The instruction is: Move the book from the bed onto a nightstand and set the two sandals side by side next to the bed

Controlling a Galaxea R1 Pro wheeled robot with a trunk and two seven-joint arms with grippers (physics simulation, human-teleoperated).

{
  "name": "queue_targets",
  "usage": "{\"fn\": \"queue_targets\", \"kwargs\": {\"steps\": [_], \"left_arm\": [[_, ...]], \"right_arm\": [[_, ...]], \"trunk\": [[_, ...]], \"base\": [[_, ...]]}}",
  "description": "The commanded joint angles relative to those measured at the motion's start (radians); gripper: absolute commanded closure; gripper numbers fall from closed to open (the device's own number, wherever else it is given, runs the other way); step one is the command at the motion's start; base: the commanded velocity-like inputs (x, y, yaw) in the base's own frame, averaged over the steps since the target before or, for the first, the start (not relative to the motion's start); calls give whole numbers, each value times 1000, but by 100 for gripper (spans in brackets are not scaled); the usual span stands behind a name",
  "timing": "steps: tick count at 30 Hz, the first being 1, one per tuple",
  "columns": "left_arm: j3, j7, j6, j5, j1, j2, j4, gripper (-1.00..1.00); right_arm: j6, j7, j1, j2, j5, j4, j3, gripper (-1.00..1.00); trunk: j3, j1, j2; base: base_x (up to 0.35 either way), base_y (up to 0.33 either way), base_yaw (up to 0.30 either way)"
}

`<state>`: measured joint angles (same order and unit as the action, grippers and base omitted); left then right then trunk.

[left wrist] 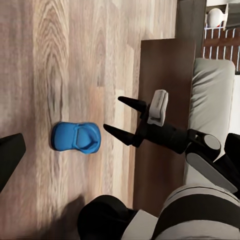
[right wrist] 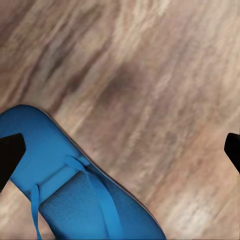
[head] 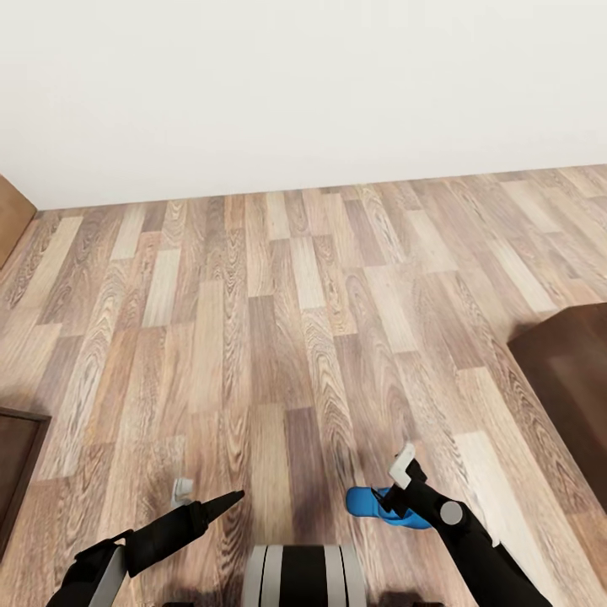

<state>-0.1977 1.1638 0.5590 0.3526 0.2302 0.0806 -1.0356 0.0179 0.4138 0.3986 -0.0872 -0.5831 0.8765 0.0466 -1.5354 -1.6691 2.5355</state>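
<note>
One bright blue sandal [head: 369, 503] lies flat on the wooden floor just in front of my base, strap up. My right gripper [head: 385, 506] hangs open close above it. In the left wrist view, the right gripper [left wrist: 120, 119] has spread jaws beside the sandal [left wrist: 76, 137], not touching it. In the right wrist view the sandal [right wrist: 75, 195] lies under the open right gripper [right wrist: 120, 150], nearer one finger. My left gripper [head: 232, 499] is open and holds nothing, well above the floor. The bed [left wrist: 212, 95] shows its off-white mattress and dark frame. The book and nightstand are out of view.
A dark brown wooden furniture corner [head: 569, 379] stands on the floor at the right. Another dark wooden piece [head: 15, 459] sits at the left edge. A white wall [head: 303, 84] closes the far side, beyond a wide stretch of plank floor [head: 278, 320].
</note>
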Motion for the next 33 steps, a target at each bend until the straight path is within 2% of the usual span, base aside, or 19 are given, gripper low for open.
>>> {"fn": "queue_targets", "kwargs": {"steps": [1, 10, 15, 18, 29, 31, 32, 33], "left_arm": [[0, 2, 9, 4, 1, 0, 1, -100], [-2, 2, 9, 3, 0, 1, 6, -100], [-2, 1, 7, 3, 0, 0, 6, -100], [-2, 1, 7, 3, 0, 0, 6, -100], [-2, 1, 7, 3, 0, 1, 6, -100], [-2, 0, 7, 3, 0, 1, 6, -100], [-2, 0, 7, 3, 1, 1, 6, -100], [-2, 0, 7, 3, 0, 1, 6, -100]], "right_arm": [[2, 2, 0, -1, -11, 1, 1, -100], [2, -13, 0, -28, -13, -25, -4, -100], [4, -159, 0, -32, -15, -110, -4, -100], [7, -186, 0, -32, -15, -122, -4, -100], [6, -211, 0, -37, -44, -135, -5, -100], [5, -260, 0, -56, -50, -151, -5, -100], [4, -356, 0, -84, -77, -199, -3, -100], [4, -375, 0, -89, -96, -209, -3, -100]], "trunk": [[-5, 0, 0], [-5, 0, 0], [-5, 0, 0], [-5, 0, 0], [-5, 0, 0], [-5, 0, 0], [-5, 0, 0], [-5, 0, 0]], "base": [[0, 0, 0], [0, 0, 0], [0, 0, 0], [0, 0, 0], [0, 0, 0], [0, 0, 0], [0, 0, 0], [0, 0, 0]]}}
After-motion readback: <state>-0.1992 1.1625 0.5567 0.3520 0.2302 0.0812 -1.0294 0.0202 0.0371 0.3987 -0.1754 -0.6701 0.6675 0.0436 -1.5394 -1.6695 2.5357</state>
